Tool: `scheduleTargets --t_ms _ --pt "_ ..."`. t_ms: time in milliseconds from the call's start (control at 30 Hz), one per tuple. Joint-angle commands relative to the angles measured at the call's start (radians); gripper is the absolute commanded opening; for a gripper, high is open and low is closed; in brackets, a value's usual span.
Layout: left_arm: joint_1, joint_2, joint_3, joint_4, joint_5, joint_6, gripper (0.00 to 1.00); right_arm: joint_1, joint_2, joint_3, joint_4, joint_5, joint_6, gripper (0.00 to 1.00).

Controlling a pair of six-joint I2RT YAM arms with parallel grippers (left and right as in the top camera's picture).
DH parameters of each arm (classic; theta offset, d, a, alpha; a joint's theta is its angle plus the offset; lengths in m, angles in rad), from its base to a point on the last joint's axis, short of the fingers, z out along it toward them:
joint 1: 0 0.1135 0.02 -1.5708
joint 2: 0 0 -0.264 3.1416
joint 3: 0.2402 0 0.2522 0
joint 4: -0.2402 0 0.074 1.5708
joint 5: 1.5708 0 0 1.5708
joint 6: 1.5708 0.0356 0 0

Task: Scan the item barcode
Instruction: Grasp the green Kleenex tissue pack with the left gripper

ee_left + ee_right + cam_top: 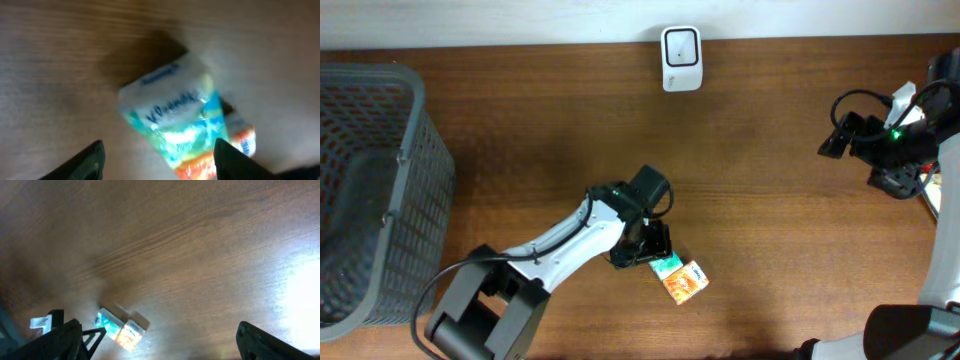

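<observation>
Near the table (pixel 770 220) front edge, tissue pack (pixel 678 277) lies flat w/ left jaws released, straddling it but not yet pinching, prob. lined up to lift it toward the scanner (pixel 680 58) at the back, while right jaws idle spread wide & empty far right.

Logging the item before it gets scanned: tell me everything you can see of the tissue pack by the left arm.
The tissue pack is a small soft packet in glossy plastic film, white at one end with blue Kleenex lettering, then teal print toward the other end. It lies flat and skewed on the wooden table. The left gripper hangs over it with its fingers open to either side; the blur hides whether they touch it. No barcode shows.
</observation>
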Motion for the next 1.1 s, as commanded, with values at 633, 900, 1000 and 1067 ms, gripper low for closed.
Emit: scheduleTargets --t_ms 633,900,1000,1067 --pt "0.146 -0.046 0.04 0.253 0.003 0.364 0.35 0.236 -0.001 -0.348 0.147 -0.201 0.05 0.99" --pt "0.001 0.123 0.043 0.229 0.079 0.352 0.58 0.237 -0.01 -0.348 0.176 -0.189 0.019 0.99" --pt "0.001 0.146 0.043 0.241 0.09 0.352 0.44 0.236 -0.01 -0.348 0.187 -0.18 0.019 0.99" --pt "0.001 0.146 0.043 0.289 0.086 0.34 0.1 0.237 -0.009 -0.348 0.192 -0.174 0.019 0.99"
